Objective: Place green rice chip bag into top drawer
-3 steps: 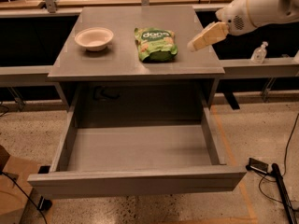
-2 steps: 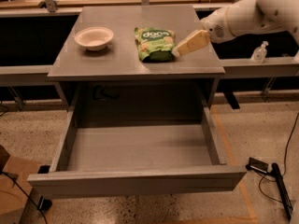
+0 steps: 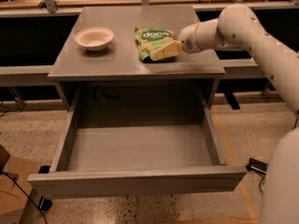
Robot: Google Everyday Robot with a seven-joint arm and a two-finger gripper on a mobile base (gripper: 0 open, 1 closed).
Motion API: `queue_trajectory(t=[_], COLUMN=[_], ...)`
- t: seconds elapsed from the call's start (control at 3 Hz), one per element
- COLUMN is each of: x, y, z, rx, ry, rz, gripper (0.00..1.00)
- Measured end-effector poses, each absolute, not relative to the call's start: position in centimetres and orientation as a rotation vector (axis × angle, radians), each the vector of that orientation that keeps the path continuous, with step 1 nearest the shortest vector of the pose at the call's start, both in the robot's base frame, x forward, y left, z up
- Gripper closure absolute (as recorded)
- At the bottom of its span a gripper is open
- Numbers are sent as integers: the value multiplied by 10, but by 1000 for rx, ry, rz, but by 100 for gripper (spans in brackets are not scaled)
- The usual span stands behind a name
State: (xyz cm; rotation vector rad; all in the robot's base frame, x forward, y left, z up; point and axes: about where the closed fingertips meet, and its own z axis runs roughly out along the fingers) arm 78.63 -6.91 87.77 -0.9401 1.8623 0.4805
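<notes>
While the green rice chip bag (image 3: 152, 37) lies where it lay a second ago, nearer the front edge of the bench (image 3: 112, 62) and a little right of its middle, the claw (image 3: 159, 54) has come in from beyond the right edge and now sits against the bag's near right corner. From this view it overlaps the bag, so it looks to be touching or just above it. Whether the claw is spread, pressed together or already pinching the foil, I cannot tell. The bag shows no lift or shift, which suggests that no grip has carried it yet.

The white bowl (image 3: 94, 38) stands well apart towards the left edge, out of the arm's (image 3: 243, 24) way. Below the front edge, the top drawer (image 3: 135, 182) is pulled fully out, its grey floor bare.

I judge that the reach is done and the grasp is the step in hand. After that the bag must be raised, brought forward past the front edge and lowered into the drawer. A puffy, crinkly bag taken by one corner may slip or swing.
</notes>
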Motion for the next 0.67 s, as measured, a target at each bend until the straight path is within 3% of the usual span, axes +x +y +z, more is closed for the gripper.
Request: queue_trajectory(t=[0.33, 0.67], x=[824, 854], y=[-54, -45], z=[857, 840], rx=[-850, -788], ry=[1869, 1883], rz=[494, 509], gripper=[0, 25])
